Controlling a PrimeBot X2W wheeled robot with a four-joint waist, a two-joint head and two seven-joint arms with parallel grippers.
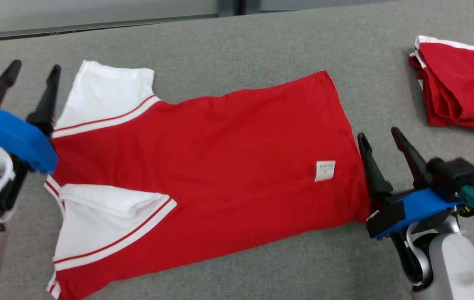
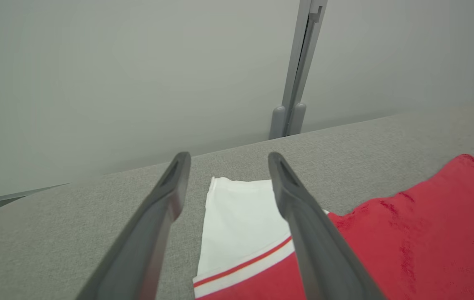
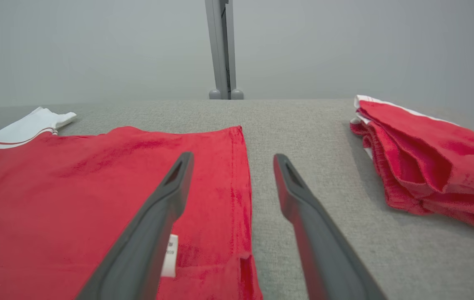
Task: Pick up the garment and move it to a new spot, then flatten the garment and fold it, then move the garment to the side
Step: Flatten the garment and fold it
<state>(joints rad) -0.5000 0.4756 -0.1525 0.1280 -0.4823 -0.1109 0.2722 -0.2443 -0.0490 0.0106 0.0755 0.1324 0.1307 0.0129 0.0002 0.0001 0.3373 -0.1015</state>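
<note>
Head view, L to R. L gripper (image 1: 34, 70) sits at 9 o'clock, jaws wide w/ nothing btwn them, fingers pointing to 12. Its inner finger is just beside the upper white sleeve (image 1: 103, 98). The garment (image 1: 220, 166), a red tee w/ white sleeves, lies flat across the middle of the grey table (image 1: 241, 46), collar end toward 9, hem toward 3. The lower white sleeve (image 1: 107, 225), at 7 o'clock, lies in over the red body. A white label (image 1: 325, 171) is on the red cloth near the hem. R gripper (image 1: 379, 134) is at 4 o'clock, jaws wide and empty. One finger is at the hem edge, the other over bare table; can't tell if it touches cloth. A second red garment (image 1: 462, 87), folded, w/ white trim, lies at 2 o'clock, well apart from the tee.

L wrist view: L gripper (image 2: 228, 157) is spread, upper white sleeve (image 2: 241, 216) showing btwn the fingers, red body at 4 o'clock.

R wrist view: R gripper (image 3: 233, 157) is spread astride the hem line, label (image 3: 171, 256) peeking out at 7, second red garment (image 3: 428, 154) at 3.
</note>
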